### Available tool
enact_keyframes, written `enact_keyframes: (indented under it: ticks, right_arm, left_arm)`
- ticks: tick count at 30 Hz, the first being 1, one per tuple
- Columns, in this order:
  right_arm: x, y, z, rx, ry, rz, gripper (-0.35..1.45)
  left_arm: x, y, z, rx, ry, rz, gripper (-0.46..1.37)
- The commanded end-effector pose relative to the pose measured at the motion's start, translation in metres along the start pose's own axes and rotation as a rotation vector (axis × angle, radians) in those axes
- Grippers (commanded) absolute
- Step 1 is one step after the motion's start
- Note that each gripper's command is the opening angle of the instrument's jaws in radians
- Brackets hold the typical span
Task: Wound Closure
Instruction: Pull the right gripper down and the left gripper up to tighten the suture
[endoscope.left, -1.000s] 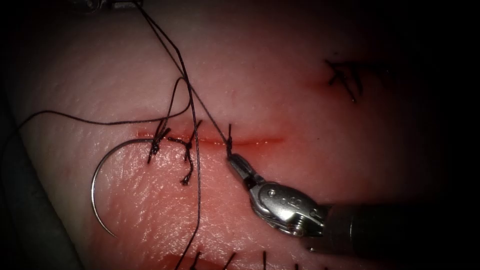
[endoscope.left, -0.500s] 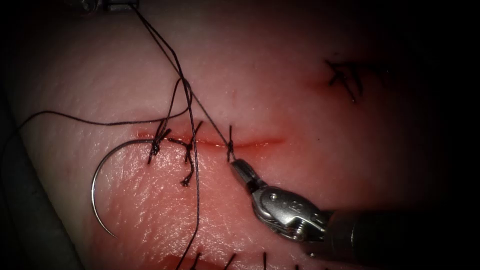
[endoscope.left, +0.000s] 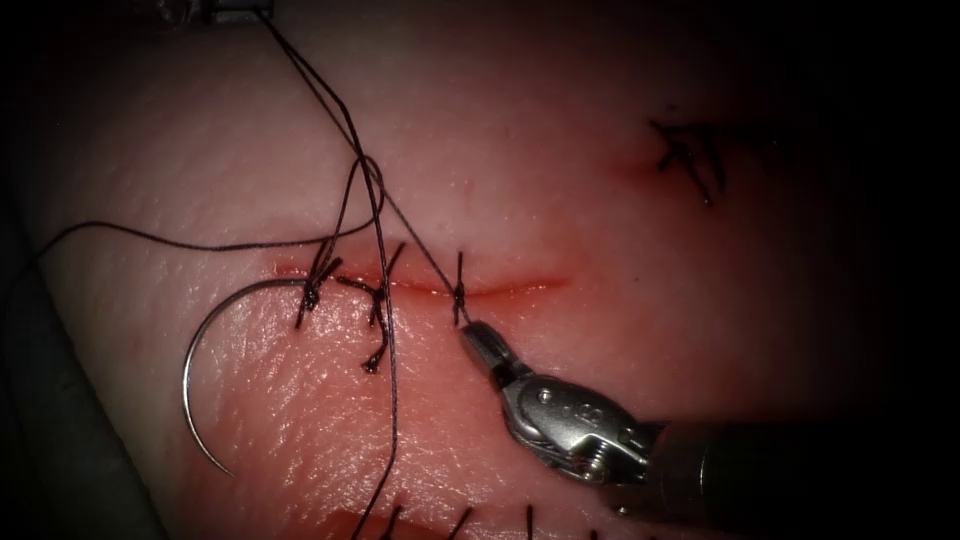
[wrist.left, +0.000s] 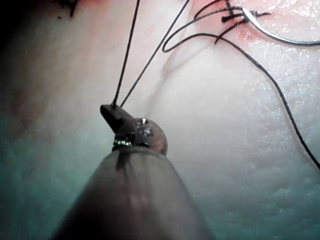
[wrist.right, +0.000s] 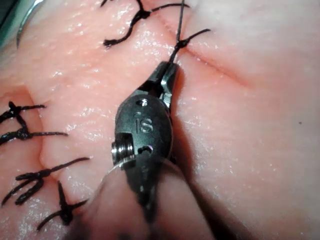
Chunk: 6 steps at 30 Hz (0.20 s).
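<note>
The right tool (endoscope.left: 478, 340) pinches the thread (endoscope.left: 415, 232) just below the knot (endoscope.left: 459, 293) on the cut (endoscope.left: 500, 288). The left tool (wrist.left: 112, 111) grips two strands. The needle (endoscope.left: 195, 345) lies free on the tissue (endoscope.left: 600, 230), well left of the right tool.

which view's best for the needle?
Endoscope view: the needle shows nearly its whole curve, lying free on the tissue left of the cut, held by neither claw. Left wrist view shows a partial arc; right wrist view just a sliver.
</note>
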Motion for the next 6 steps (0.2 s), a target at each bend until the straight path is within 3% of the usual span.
enact_keyframes:
  ticks: [1, 6]
  right_arm:
    - [0.0000, 0.0000, 0.0001, -0.006, 0.002, 0.000, -0.35]
    - [0.0002, 0.0000, 0.0003, -0.008, 0.007, 0.003, -0.35]
  left_arm:
    - [0.0000, 0.0001, 0.0000, -0.007, 0.000, -0.006, -0.35]
    - [0.0001, 0.0001, -0.0002, -0.007, -0.001, -0.006, -0.35]
